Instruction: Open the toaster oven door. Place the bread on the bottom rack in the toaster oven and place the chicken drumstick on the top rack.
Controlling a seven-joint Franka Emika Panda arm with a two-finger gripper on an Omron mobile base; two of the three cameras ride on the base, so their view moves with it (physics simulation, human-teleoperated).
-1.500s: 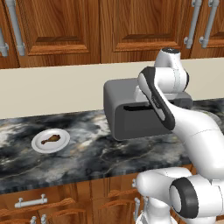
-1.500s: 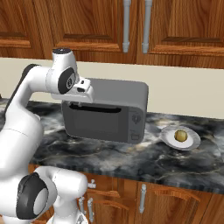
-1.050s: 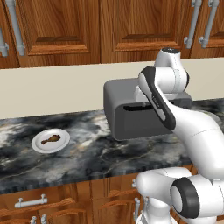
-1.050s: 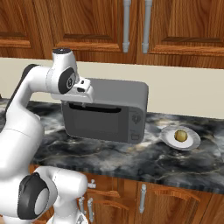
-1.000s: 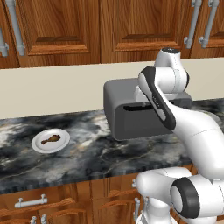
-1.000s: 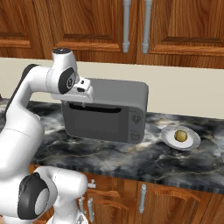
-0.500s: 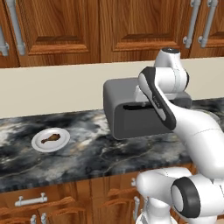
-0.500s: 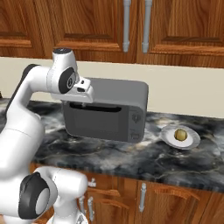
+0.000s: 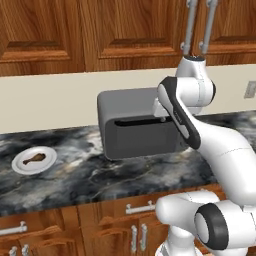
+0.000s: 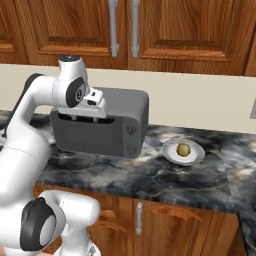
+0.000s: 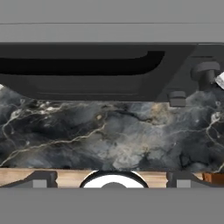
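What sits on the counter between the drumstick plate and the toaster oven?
Nothing: in the left base view, bare marble separates the plate from the toaster oven.

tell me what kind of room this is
Very likely a home kitchen, though a rendered one: a grey toaster oven sits on a dark marble counter, wooden cabinets hang above it, and two plates hold food, a chicken drumstick and a bread roll.

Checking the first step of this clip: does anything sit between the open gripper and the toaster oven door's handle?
Nothing visible does. The gripper hangs open above the front top edge of the toaster oven, and in the hand view the toaster oven door and its handle lie ahead, unobstructed. The door looks shut.
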